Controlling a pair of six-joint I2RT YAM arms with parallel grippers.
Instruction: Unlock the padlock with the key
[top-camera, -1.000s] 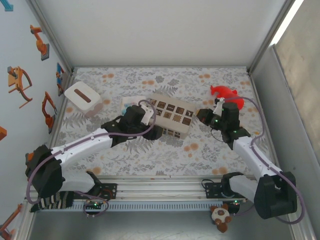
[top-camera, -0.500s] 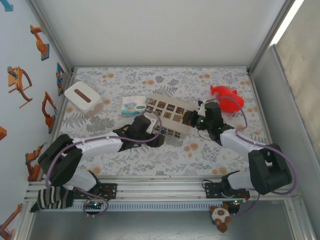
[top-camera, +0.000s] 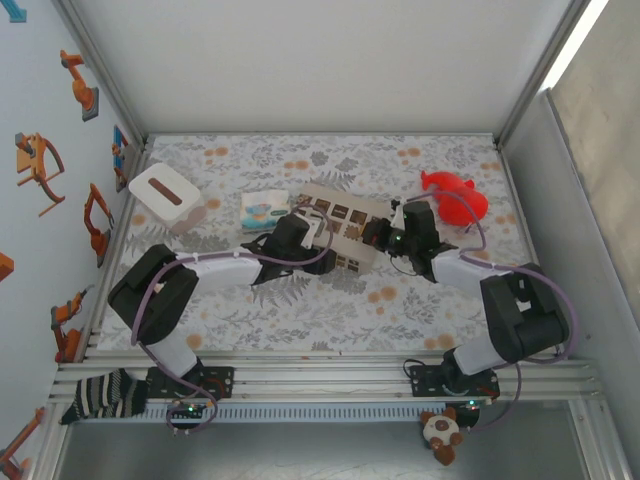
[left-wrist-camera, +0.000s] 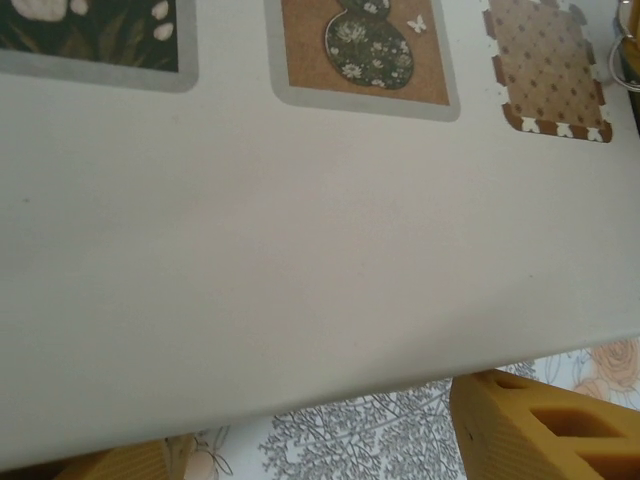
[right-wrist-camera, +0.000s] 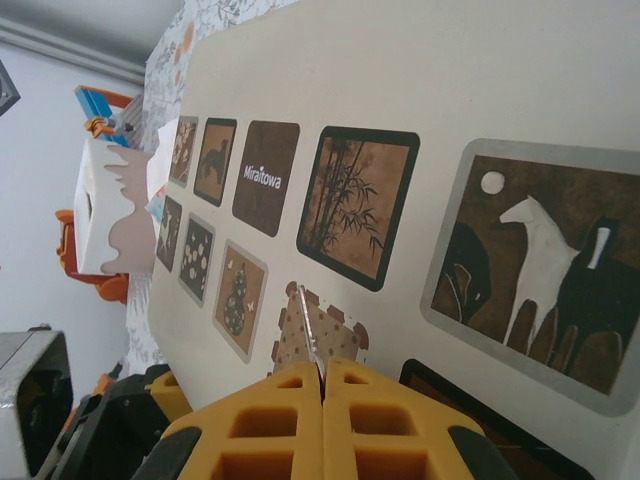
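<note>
A thin silver key sticks out from between the yellow pads of my right gripper, which is shut on it. Its blade hangs just over the top of a white box printed with brown pictures. In the top view my right gripper is at the box's right end. My left gripper sits against the box's near left side, open, its yellow fingers spread wide over the tablecloth under the box's edge. I cannot tell where the padlock is.
A red toy lies behind my right arm. A white tissue box stands at the back left, with a small blue and white pack beside the picture box. Walls close in the table on the left, back and right.
My right gripper has slid left with the key, from beside the red toy to over the box's right end. My left gripper has come down at the box's left side.
</note>
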